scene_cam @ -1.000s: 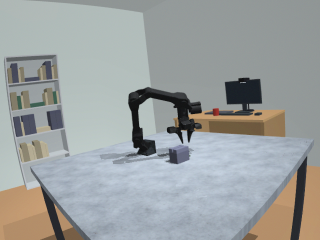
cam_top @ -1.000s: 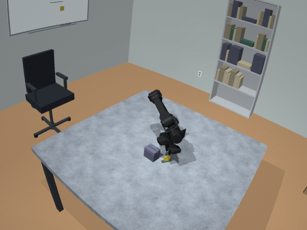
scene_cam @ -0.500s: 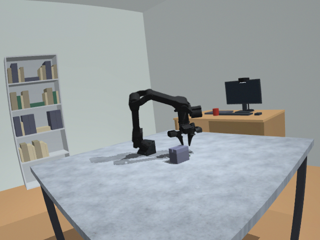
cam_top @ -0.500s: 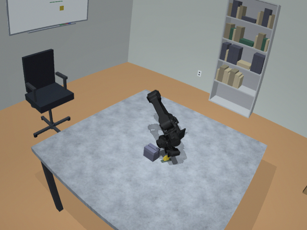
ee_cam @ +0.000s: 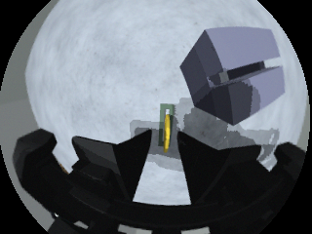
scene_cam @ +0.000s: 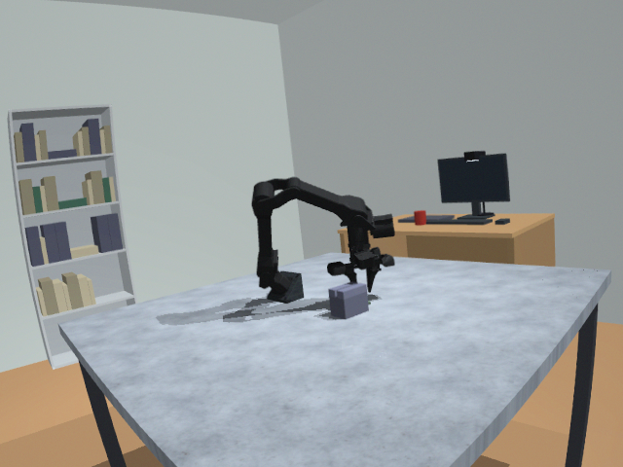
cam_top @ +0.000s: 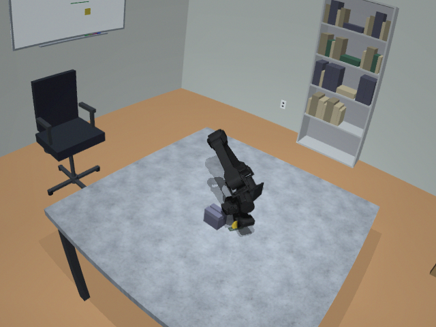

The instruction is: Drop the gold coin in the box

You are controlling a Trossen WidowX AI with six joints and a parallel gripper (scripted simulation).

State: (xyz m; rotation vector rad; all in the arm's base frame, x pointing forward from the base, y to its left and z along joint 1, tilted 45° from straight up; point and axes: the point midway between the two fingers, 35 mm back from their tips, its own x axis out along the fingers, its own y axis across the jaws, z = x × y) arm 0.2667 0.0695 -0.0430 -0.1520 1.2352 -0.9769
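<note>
The gold coin (cam_top: 234,223) (ee_cam: 168,132) stands on its edge in the dark-green holder (cam_top: 231,228) (ee_cam: 164,109) on the grey table (cam_top: 140,218) (scene_cam: 302,381). The closed grey box (cam_top: 213,216) (scene_cam: 348,300) (ee_cam: 234,85) sits close beside it, with the narrow slot (ee_cam: 250,70) in its lid. My gripper (cam_top: 240,221) (scene_cam: 362,285) (ee_cam: 164,133) is open and points down low over the coin, one finger on each side of it and not touching it. In the exterior view the box hides the coin and holder.
The arm's base (scene_cam: 284,286) stands on the table behind the box. An office chair (cam_top: 63,130), a bookshelf (cam_top: 347,77) and a desk with a monitor (scene_cam: 472,181) stand off the table.
</note>
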